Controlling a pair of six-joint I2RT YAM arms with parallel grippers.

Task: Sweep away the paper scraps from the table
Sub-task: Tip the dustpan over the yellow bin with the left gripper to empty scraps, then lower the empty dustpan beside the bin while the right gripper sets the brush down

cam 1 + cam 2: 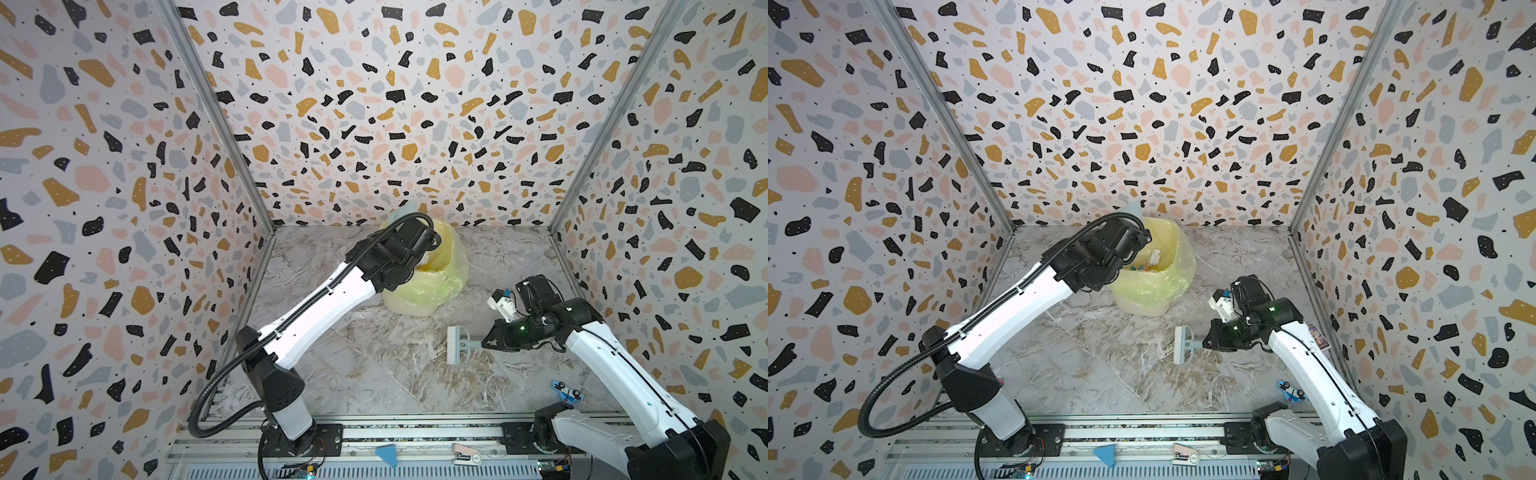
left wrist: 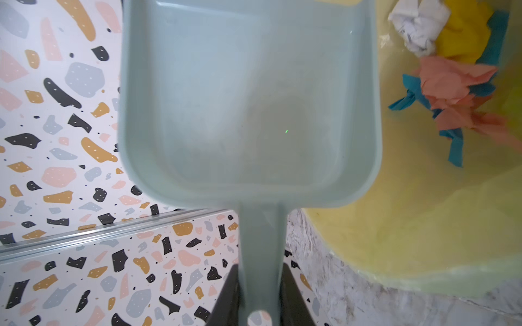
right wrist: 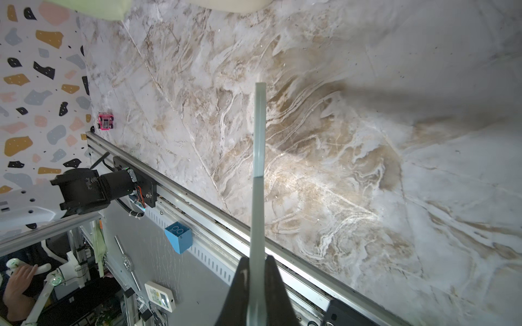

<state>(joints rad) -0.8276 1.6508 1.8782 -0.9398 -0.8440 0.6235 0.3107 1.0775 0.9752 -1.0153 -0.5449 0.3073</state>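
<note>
Left pincer (image 2: pixel 260 285) clamped on the dustpan (image 2: pixel 248 98) handle, right pincer (image 3: pixel 255 273) squeezed tight on the brush (image 1: pixel 456 345) handle. Marble desk (image 1: pixel 374 374), terrazzo walls (image 1: pixel 374 104) on three sides. Paper scraps (image 2: pixel 452 84) lie jumbled in the yellow-lined bin (image 1: pixel 415 299) at the back, can't tell which way they point.

This is a robot lab cell: printed wall panels (image 1: pixel 374 104), aluminium rail (image 1: pixel 415 434)

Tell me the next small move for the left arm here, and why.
Probably draw the left gripper back from the bin and lower the dustpan to the table: the pan looks empty, the paper scraps lie inside the bin, and none show on the table.
</note>
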